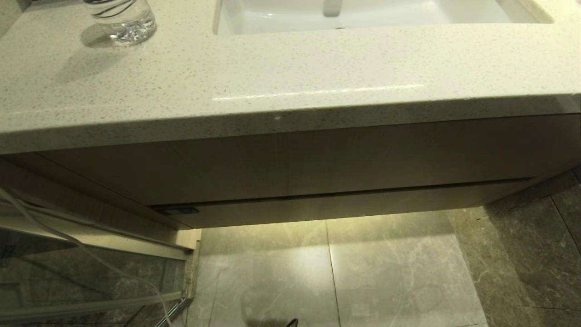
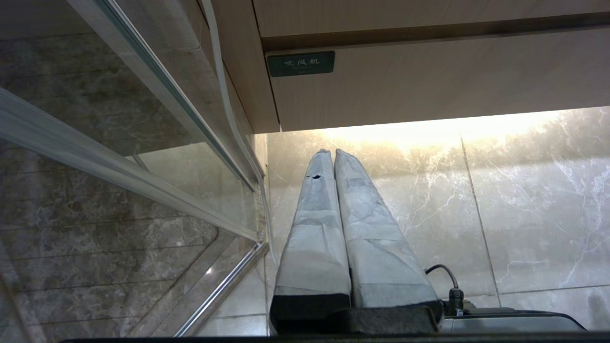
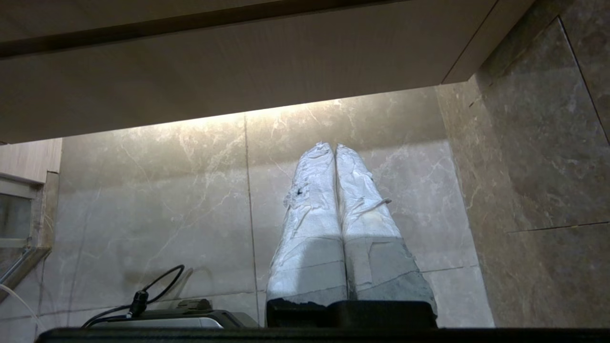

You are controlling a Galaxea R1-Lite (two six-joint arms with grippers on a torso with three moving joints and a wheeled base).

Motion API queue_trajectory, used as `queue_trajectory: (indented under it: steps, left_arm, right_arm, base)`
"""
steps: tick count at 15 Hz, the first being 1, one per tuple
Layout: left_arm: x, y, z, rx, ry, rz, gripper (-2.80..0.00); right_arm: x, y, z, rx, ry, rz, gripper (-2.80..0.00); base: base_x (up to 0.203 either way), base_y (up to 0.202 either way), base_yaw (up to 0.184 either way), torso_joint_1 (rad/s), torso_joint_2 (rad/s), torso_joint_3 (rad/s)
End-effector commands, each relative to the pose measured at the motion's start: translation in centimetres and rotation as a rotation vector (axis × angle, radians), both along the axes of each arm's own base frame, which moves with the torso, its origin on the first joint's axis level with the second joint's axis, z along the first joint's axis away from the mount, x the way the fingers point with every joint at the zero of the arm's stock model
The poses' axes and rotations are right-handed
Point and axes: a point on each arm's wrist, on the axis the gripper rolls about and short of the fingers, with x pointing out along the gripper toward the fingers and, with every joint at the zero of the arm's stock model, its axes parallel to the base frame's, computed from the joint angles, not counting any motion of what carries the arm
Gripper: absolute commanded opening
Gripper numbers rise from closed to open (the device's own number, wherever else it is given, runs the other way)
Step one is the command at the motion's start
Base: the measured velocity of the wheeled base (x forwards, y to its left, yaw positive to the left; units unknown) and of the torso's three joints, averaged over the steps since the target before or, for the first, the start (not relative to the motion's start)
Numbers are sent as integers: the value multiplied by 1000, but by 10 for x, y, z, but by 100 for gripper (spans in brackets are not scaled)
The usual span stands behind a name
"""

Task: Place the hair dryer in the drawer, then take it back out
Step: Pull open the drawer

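One drawer (image 1: 345, 204), one bottle (image 1: 120, 18)

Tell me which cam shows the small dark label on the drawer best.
Left wrist view: the label sits large and its characters show, at the end of the drawer. Head view shows it only as a small dark strip. Right wrist view misses it.

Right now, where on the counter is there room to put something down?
Bare countertop runs from the glass at the far left to the right end, in front of the sink. Only the glass's corner is taken.

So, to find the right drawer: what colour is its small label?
Dark green label with pale characters, clearest in the left wrist view.
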Motion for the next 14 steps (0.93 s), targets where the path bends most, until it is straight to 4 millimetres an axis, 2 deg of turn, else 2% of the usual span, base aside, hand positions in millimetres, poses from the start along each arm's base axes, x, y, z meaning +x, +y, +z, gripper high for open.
queue_trajectory:
  steps: [1,10,12,14]
  left_arm:
    - [0,0,0,0,0,1,-280]
    - [0,0,0,0,0,0,-280]
    - [0,0,0,0,0,-1,-280]
    - [0,0,0,0,0,0,-280]
  right_arm:
    - [0,0,0,0,1,0,-280]
    - [-1,0,2,-10,-3,-1,-280]
    - [-10,1,25,-15,-28,36,-280]
    - [-30,3,59,-24,-17,140,-280]
  base:
    - [0,0,0,0,0,0]
    - [0,0,0,0,0,0]
    - [0,0,0,0,0,0]
    - [0,0,0,0,0,0]
